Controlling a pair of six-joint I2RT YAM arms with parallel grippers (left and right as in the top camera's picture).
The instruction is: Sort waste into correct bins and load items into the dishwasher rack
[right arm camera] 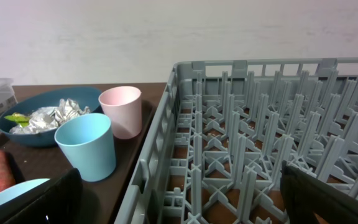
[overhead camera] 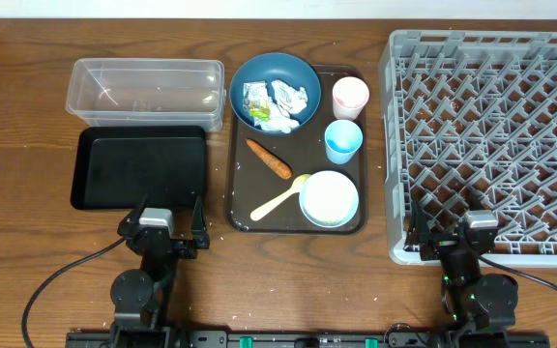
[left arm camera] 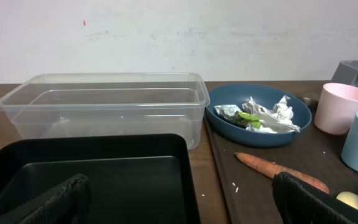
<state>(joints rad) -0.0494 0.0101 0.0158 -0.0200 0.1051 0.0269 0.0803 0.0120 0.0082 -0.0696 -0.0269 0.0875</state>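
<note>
The dark blue bowl [overhead camera: 275,89] on the brown serving tray [overhead camera: 235,193] holds crumpled wrappers [overhead camera: 290,101] and a yellow-green packet [overhead camera: 256,100]. Beside it stand the pink cup [overhead camera: 350,97] and light blue cup [overhead camera: 343,141]. The carrot piece [overhead camera: 269,159], pale yellow spoon [overhead camera: 278,201] and white bowl [overhead camera: 329,198] lie nearer me. Rice grains [left arm camera: 235,185] dot the tray. At the left are the clear tub [overhead camera: 145,92] and black tray [overhead camera: 141,167]; the grey rack [overhead camera: 491,145] is at the right. My left gripper [overhead camera: 167,220] is open at the black tray's near edge. My right gripper [overhead camera: 450,235] is open over the rack's near left corner.
Both arm bases and their cables sit along the table's near edge. A strip of bare wood [overhead camera: 380,145] separates the serving tray from the rack. The rack's upright pegs [right arm camera: 229,124] rise right in front of the right gripper [right arm camera: 182,202].
</note>
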